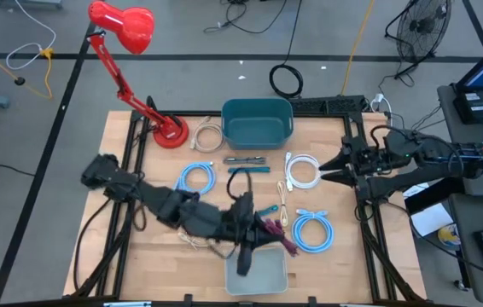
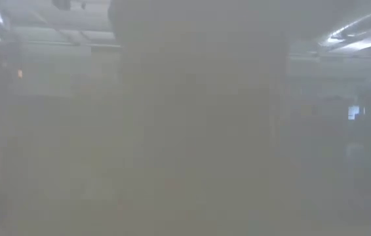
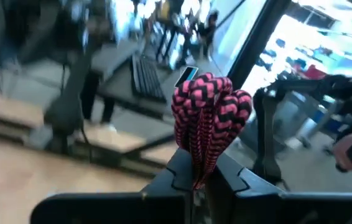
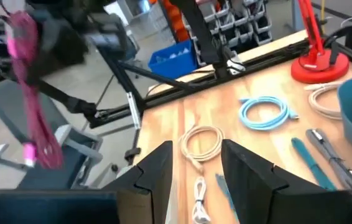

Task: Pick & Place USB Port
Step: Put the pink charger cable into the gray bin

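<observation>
A pink-and-black braided USB cable, bundled in loops, is held by my left gripper, which is shut on it. In the high view this gripper is above the table's near middle, beside a grey tray, and the cable shows just to its right. My right gripper stands open with nothing between its fingers, raised over the table's right side. The low view is blocked by a blur. My left gripper pinches several strands of the looped cable between its two fingers. The fingers lie level and come from the table's left. The cable is lifted clear of the table, and in the right wrist view its loops hang down from the gripper.
A teal bin stands at the far middle and a red desk lamp at the far left. Light blue coils, a white coil, beige coils and pens lie about the table.
</observation>
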Robot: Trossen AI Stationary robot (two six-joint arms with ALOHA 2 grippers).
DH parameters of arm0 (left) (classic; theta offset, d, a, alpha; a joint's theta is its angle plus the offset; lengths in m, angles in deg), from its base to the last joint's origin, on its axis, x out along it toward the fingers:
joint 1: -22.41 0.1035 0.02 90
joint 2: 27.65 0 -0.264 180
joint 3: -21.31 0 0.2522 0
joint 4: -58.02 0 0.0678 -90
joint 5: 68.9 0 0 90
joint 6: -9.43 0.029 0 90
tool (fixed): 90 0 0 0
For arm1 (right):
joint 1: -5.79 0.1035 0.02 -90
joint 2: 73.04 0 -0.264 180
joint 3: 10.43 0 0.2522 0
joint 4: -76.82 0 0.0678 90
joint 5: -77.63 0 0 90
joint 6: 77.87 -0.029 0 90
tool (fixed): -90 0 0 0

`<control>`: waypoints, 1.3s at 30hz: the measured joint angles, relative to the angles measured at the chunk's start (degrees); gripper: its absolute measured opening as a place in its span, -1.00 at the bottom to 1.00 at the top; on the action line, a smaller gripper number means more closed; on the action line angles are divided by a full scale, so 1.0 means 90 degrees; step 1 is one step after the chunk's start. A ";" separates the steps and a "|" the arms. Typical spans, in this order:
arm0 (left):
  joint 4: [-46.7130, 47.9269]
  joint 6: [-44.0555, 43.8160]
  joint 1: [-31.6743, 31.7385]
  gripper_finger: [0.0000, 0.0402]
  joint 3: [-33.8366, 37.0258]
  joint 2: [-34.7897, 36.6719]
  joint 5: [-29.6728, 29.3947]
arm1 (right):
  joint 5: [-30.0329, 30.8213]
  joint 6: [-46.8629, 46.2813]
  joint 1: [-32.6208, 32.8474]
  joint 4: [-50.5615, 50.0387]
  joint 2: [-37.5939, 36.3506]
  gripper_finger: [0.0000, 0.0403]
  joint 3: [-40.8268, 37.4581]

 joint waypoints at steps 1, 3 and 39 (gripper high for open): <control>0.0055 0.0116 -0.0107 -0.93 -0.0328 -0.0152 -0.0214 | 0.0000 -0.0025 0.0040 -0.0022 -0.0065 -0.36 0.0000; 0.0383 0.0265 -0.0319 -0.93 -0.0858 -0.0404 -0.0522 | 0.0000 -0.0028 0.0101 -0.0108 -0.0150 -0.36 0.0000; 0.5589 -0.1240 0.0368 -0.93 -0.1828 -0.2162 0.3608 | 0.0559 0.0277 0.0131 -0.0498 -0.0358 -0.36 -0.0803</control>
